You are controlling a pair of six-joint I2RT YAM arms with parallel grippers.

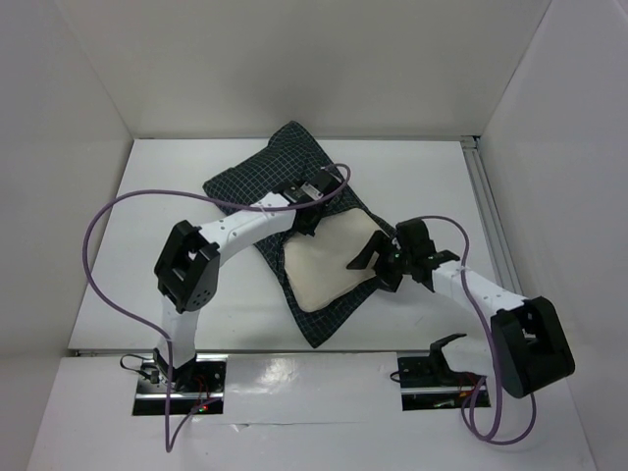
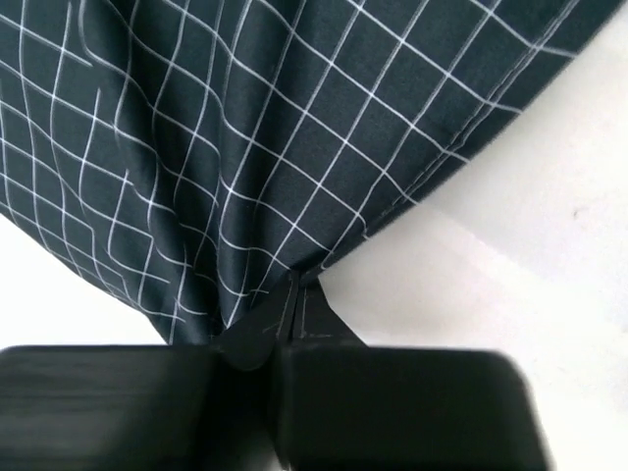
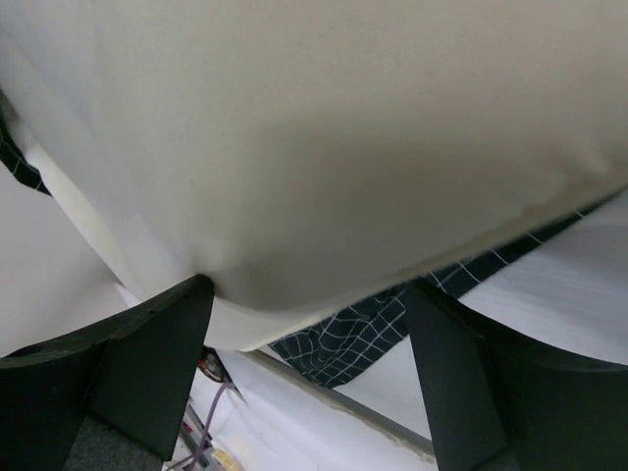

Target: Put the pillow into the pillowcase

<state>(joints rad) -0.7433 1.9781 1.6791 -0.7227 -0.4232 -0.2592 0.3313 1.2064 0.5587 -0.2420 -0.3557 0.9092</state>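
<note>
Cream pillow (image 1: 329, 267) lay on top of the pillowcase (image 1: 285, 162), not inside it, near the middle of the worktop (image 1: 177, 196). At its near right edge the right claw (image 3: 306, 290) stood spread, fingers either side of the plump rim, gripping nothing. Closing there could have squeezed only soft filling, which might slip free, or caught the checked cloth underneath too. Farther back, the left claw (image 2: 297, 296) was pressed together, pinching a small fold of the pillowcase. That thin pinch could have slid out under a pull, or held both layers, keeping the mouth shut against the pillow.
</note>
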